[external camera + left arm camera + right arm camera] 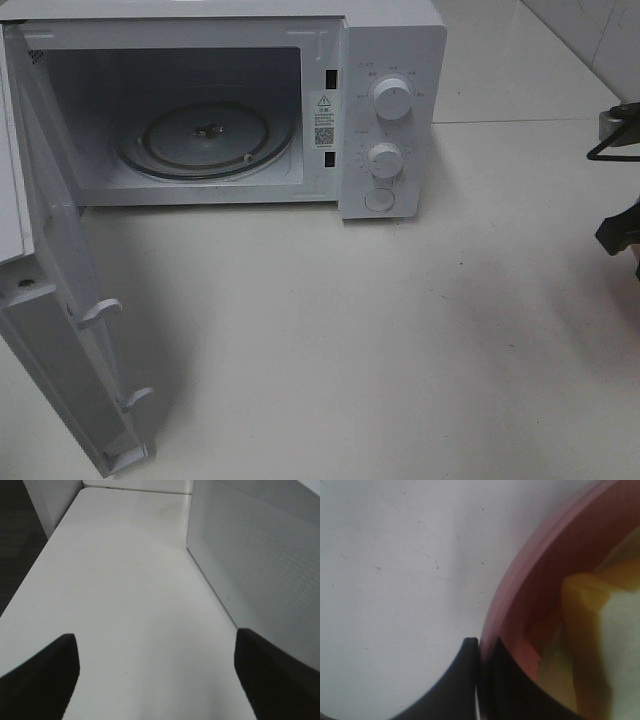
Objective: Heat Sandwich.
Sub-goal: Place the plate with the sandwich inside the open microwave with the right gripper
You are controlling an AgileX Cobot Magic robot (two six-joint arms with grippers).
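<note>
Sandwich (600, 630) and pink plate (540, 545) show only in the right wrist view, very close and blurred. The sandwich lies on the plate, inside the raised rim. A corner of pale yellow bread juts toward the rim, with an orange patch of filling below it near the dark fingers. So little of it is in frame that its long axis and which way it points cannot be told. The right gripper (481, 645) is pinched tight on the plate's rim, one finger on the outer side over the white table and the other inside the plate. The fingertips are almost touching, with the rim running between them. In the high view the microwave (390, 60) stands at the back of the table (380, 340). Its door (60, 330) is swung fully open toward the left front, and the glass turntable (205, 135) lies bare and flat inside. Two round knobs (392, 97) sit one above the other on the control panel, with a round button (379, 199) beneath them. A dark piece of arm (620, 230) shows at the right edge, well apart from the microwave. The left gripper (155, 640) is spread wide with nothing between its fingers, over bare table just beside the outer face of the open door.
</note>
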